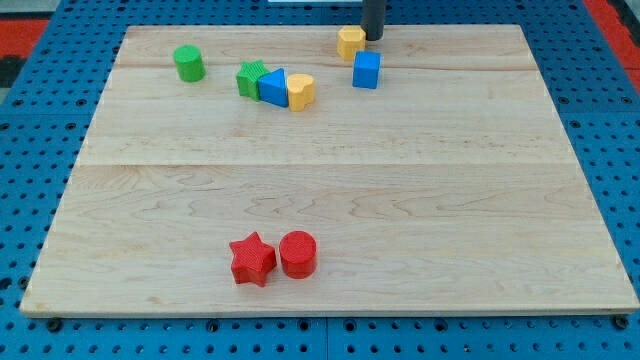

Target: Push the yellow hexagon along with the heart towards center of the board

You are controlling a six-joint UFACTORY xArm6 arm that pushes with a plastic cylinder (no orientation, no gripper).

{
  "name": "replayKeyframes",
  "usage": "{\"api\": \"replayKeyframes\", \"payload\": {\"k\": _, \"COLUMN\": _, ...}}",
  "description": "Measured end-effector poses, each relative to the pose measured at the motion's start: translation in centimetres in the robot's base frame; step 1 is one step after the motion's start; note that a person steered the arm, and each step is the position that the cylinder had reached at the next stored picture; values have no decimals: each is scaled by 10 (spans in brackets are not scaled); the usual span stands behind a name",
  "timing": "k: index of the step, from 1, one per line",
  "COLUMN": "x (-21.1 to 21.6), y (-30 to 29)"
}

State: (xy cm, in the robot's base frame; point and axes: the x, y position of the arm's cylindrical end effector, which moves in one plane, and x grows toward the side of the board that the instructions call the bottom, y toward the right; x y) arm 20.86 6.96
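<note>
The yellow hexagon [350,42] sits near the top edge of the wooden board [330,200], a little right of the middle. My tip [373,37] stands right beside it on its right, touching or nearly touching. The yellow heart [301,91] lies lower and to the left, pressed against a blue triangular block [272,87].
A green star [251,77] touches the blue triangular block on its left. A green cylinder [188,63] stands at the top left. A blue cube [367,70] sits just below the hexagon. A red star [252,259] and a red cylinder [298,254] sit near the bottom.
</note>
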Motion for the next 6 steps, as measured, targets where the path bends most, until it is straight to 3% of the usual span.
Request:
{"api": "replayKeyframes", "payload": {"k": 3, "x": -7, "y": -3}}
{"api": "replayKeyframes", "payload": {"k": 5, "x": 4, "y": -72}}
{"api": "replayKeyframes", "payload": {"k": 6, "x": 53, "y": -85}}
